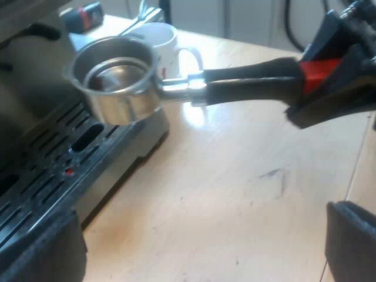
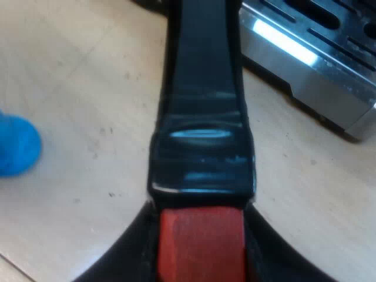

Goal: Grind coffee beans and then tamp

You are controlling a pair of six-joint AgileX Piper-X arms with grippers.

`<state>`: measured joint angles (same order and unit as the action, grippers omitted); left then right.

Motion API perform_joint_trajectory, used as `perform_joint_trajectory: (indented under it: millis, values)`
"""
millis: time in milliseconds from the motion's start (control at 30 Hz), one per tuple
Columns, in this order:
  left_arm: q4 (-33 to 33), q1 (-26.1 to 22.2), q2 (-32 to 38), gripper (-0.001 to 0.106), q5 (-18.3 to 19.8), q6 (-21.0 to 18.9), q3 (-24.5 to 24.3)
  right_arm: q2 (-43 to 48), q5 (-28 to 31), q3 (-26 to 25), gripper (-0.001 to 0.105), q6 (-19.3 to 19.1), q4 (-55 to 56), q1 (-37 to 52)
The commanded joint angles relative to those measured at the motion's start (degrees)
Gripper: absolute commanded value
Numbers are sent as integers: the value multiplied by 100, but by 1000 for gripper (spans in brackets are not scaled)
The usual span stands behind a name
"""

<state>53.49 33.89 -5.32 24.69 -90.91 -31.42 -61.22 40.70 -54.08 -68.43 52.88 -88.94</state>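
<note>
The left tool (image 1: 197, 249) stands wide, nothing between its fingers, over bare tabletop (image 1: 235, 194) beside the espresso machine (image 1: 53, 170). The metal holder (image 1: 117, 82) hangs with its cup above the machine's tray edge, a white mug (image 1: 167, 41) just behind. The right tool (image 2: 201, 258) clamps the handle's red end (image 2: 201, 235); a blue tamper (image 2: 17, 144) sits on the tabletop nearby.

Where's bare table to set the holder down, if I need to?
Bare table stretches under the handle of the holder, bordered by the drip tray; another patch lies between that handle and the blue tamper. It is crowded around the mug behind the holder's basket.
</note>
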Motion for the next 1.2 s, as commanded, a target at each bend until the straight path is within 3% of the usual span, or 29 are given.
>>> perform_joint_trajectory:
  millis: [33, 167, 333, 500, 767, 1200]
  values:
    - [-22, 9, -28, 84, -54, -52, -45, 138, -132, 127, 0, -475, -216, 30]
    - [-22, 9, -289, 84, -67, -52, -45, 156, -545, 469, 0, -798, -596, 27]
    - [-44, 9, -818, 84, -44, 35, -45, 156, -903, 1005, 0, -846, -1180, 238]
    - [-429, 9, -1528, 84, 131, 98, -45, 156, -1498, 1499, 0, -1379, -2051, 705]
    - [-933, 9, -2186, 84, 130, 138, 59, 156, -2158, 2208, 0, -1600, -2970, 1504]
    - [-1189, 298, -3155, 84, 216, 138, 117, 111, -2209, 2884, 0, -1776, -3764, 1697]
